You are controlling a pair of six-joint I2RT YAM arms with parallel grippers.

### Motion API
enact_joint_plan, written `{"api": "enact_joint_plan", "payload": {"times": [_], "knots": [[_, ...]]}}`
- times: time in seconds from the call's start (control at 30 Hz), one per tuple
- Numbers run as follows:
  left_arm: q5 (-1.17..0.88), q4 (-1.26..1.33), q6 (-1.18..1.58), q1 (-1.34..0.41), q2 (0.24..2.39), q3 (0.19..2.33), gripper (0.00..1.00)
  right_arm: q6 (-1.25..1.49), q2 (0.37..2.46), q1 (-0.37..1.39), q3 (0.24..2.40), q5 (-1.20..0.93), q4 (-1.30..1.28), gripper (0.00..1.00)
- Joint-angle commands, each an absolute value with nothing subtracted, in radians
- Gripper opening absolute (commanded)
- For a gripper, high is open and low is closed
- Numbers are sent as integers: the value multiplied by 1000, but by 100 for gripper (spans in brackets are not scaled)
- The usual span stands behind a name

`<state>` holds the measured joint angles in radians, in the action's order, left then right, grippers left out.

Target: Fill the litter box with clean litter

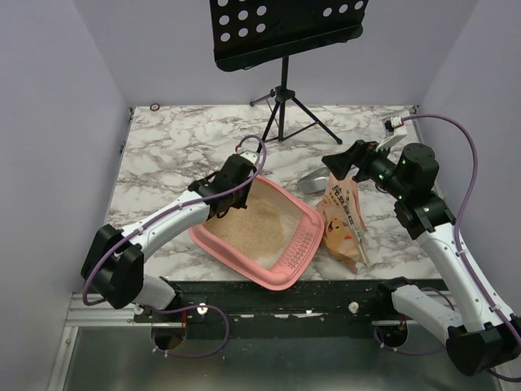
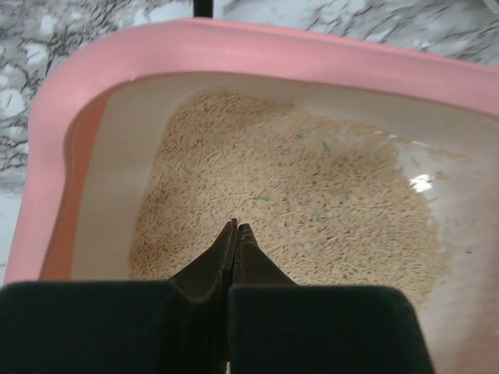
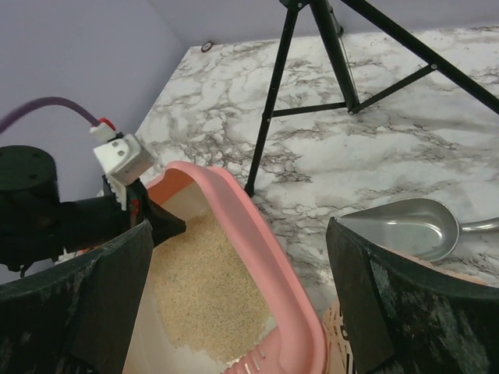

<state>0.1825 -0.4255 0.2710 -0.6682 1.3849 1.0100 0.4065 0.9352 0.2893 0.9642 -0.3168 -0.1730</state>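
Left wrist view shows the left gripper (image 2: 236, 234) closed on nothing, its tips over the litter (image 2: 312, 195) spread inside the box (image 2: 234, 47). Right wrist view adds what that one lacks: the right gripper (image 3: 238, 234) spread wide, and a scoop (image 3: 405, 227) lying just beside the box.

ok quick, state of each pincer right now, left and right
Left pincer: shut, nothing between the tips, poised over the clean litter in the litter box.
Right pincer: open, holding nothing.
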Motion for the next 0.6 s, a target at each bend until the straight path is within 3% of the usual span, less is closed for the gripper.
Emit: {"api": "enact_joint_plan", "payload": {"times": [0.0,0.27,0.57], "knots": [[317,-523,255,-667,1456,1048,0,433,928,299,976,-368,-167,99],[385,-538,226,-664,1561,1045,0,459,937,301,956,-400,-152,98],[604,-482,154,-638,1631,1040,0,492,934,304,920,-442,-110,98]]}}
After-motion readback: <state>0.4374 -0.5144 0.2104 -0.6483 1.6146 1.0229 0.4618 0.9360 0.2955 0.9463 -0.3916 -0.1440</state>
